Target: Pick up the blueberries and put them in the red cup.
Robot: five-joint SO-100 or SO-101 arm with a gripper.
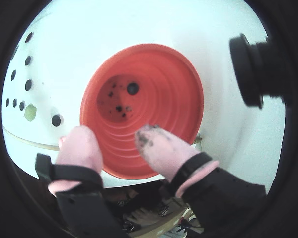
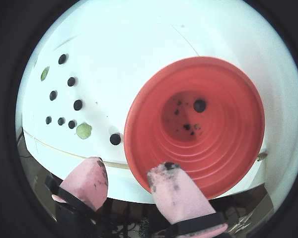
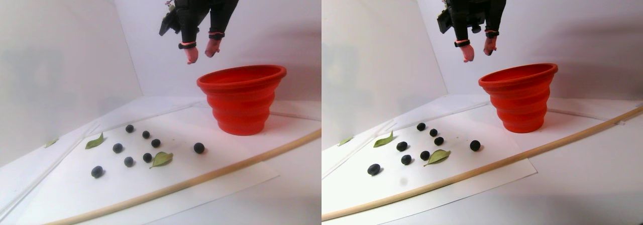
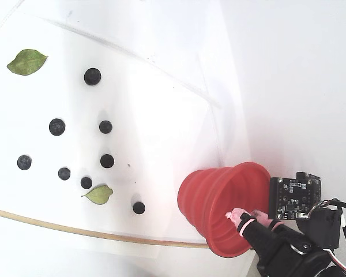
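Pincer (image 3: pixel 201 51) spread and empty, pink fingertips (image 1: pixel 156 144) smudged dark, hanging above the near rim of the red cup (image 3: pixel 242 100). One blueberry (image 1: pixel 132 88) at the bottom of the cup, among dark specks. Remaining blueberries (image 4: pixel 106 160) scattered over the white sheet (image 4: pixel 155 104) on the counter, well apart from the pincer, with two green leaves (image 4: pixel 98 194) among them. Thin wooden rod (image 3: pixel 191 181) along the sheet's front edge.

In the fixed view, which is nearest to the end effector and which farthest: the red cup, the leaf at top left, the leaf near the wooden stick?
1. Red cup, under the end effector.
2. Lower leaf, left of the cup.
3. Top-left leaf, far corner.
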